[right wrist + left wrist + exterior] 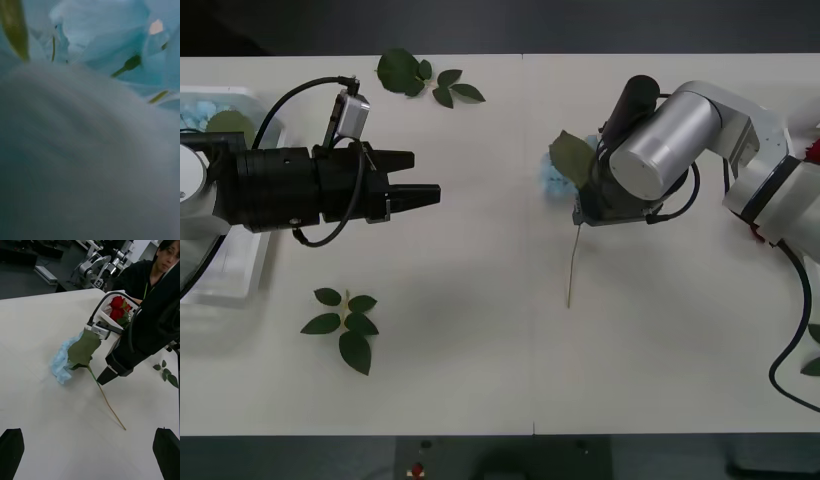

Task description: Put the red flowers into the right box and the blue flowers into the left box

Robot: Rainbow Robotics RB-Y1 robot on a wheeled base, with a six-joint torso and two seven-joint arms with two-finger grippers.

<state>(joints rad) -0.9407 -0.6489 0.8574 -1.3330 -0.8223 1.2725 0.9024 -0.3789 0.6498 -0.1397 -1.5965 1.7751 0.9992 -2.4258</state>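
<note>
Two arms share this table [510,330], and we order things from largest to smallest. The widest surface is the matte white tabletop, smooth enough that a thin stem could skid on it. Next, the left box [235,280] at the table's left edge: translucent plastic with a rounded rim, a blue flower [200,108] already inside. The left gripper [420,195] hovers beside it, its black fingers [11,450] spread wide and empty.

The right gripper [103,377] is down at the other blue flower [62,360] near the table's middle; whether its fingers have closed we cannot tell. That bloom is a soft, fluffy cluster of pale petals under one broad green leaf [83,348], with a wiry stem [108,405] trailing away. We judge the main risk here: a grip on loose petals or the leaf alone could slip, and the flower would drop before reaching the left box. The red flowers [119,311] sit in the right box [108,320], glossy and compact.
</note>
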